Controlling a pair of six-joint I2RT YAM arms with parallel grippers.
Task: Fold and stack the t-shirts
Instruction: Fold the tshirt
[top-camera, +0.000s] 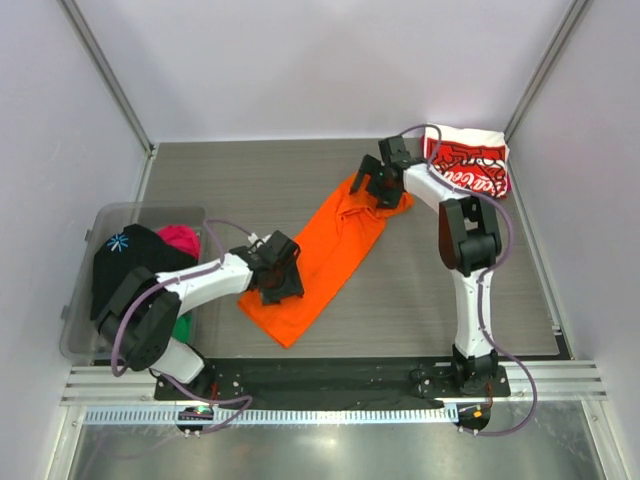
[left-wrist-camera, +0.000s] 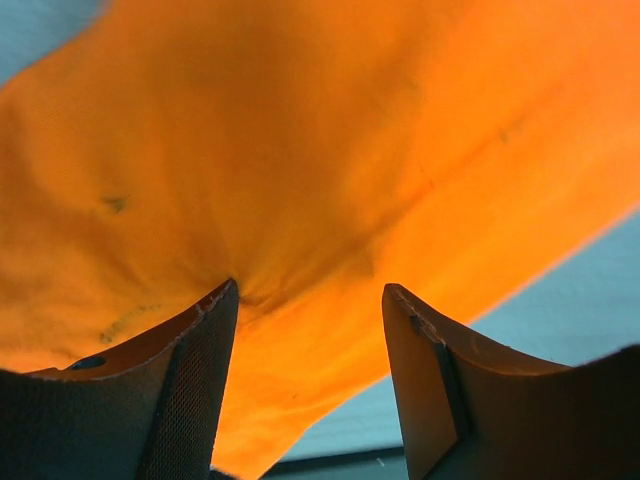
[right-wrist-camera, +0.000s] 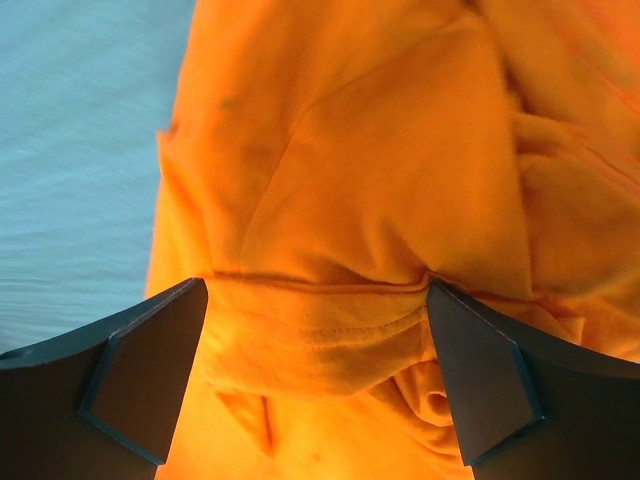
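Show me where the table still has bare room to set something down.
Bare: the far-left table between bin and orange shirt, and the near-right stretch between that shirt and the right arm. Crowded: the far-right corner, with the Coca-Cola shirt.

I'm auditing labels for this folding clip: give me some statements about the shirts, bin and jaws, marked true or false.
1. The orange t-shirt lies diagonally on the table, left gripper at its near end, right gripper at its far end. True.
2. A black garment sits in the clear bin. True.
3. The red-and-white shirt is in the bin. False: it lies at the table's far right corner.
4. The right gripper's jaws are shut. False: they stand apart over orange cloth.
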